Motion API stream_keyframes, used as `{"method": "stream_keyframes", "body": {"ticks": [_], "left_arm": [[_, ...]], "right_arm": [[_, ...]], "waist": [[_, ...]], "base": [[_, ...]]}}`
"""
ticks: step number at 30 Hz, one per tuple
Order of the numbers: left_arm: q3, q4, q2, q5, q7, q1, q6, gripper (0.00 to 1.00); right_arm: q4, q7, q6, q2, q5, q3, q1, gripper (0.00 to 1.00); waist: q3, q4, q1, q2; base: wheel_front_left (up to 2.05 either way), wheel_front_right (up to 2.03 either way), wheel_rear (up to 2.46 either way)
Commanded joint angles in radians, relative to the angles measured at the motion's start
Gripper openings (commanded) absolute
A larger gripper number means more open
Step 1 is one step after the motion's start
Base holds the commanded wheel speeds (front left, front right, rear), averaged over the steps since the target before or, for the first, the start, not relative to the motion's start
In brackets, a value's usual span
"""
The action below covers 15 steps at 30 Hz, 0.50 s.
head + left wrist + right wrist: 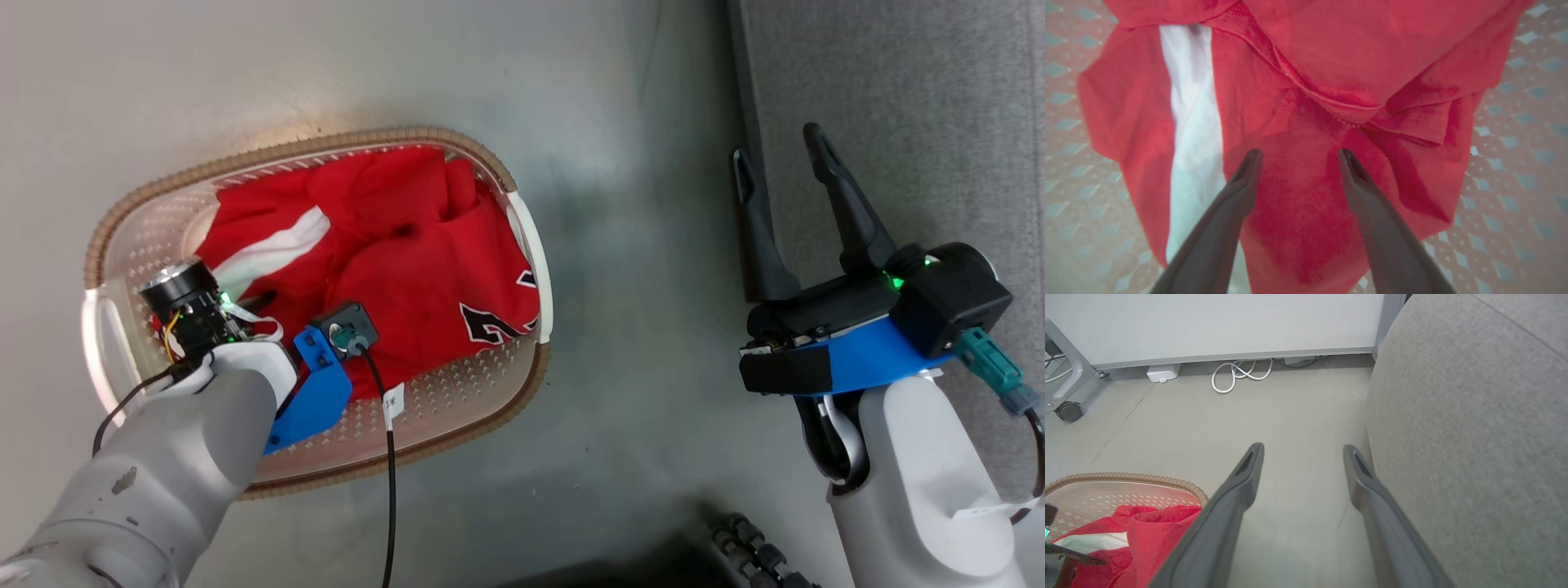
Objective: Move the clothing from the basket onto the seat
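Left gripper (1298,153) spread wide over red clothing (408,245) in one basket (457,384), right gripper (775,145) wide beside one seat (939,122)

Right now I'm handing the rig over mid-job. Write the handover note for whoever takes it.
Left gripper: open, fingers pointing at the red clothing inside the laundry basket; nothing gripped yet.
Right gripper: open and empty, held above the floor at the edge of the grey seat.
Done: nothing moved; the clothing in view lies in the basket.
Left to do: close on a garment, lift it, carry it to the seat, and probably repeat.
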Motion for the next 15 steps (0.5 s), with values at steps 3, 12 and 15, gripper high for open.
{"method": "stream_keyframes", "body": {"ticks": [3,12,15], "left_arm": [[-0.004,0.005,0.010,0.007,0.031,-0.038,-0.001,1.00],[-0.004,0.009,0.040,0.041,0.076,-0.084,-0.001,1.00],[-0.004,0.011,0.050,0.044,0.093,-0.090,-0.001,1.00]], "right_arm": [[-0.021,-0.004,0.000,-0.004,0.001,-0.007,-0.021,1.00],[-0.054,-0.004,0.000,-0.003,0.018,-0.013,-0.028,1.00],[-0.066,-0.004,0.000,-0.003,0.023,-0.014,-0.027,1.00]], "waist": [[0.056,-0.009,-0.0002,0.0000],[0.135,-0.038,-0.0002,0.0000],[0.152,-0.047,-0.0002,0.0000]], "base": [[0.00,0.00,0.00],[0.00,0.00,0.00],[0.00,0.00,0.00]]}}
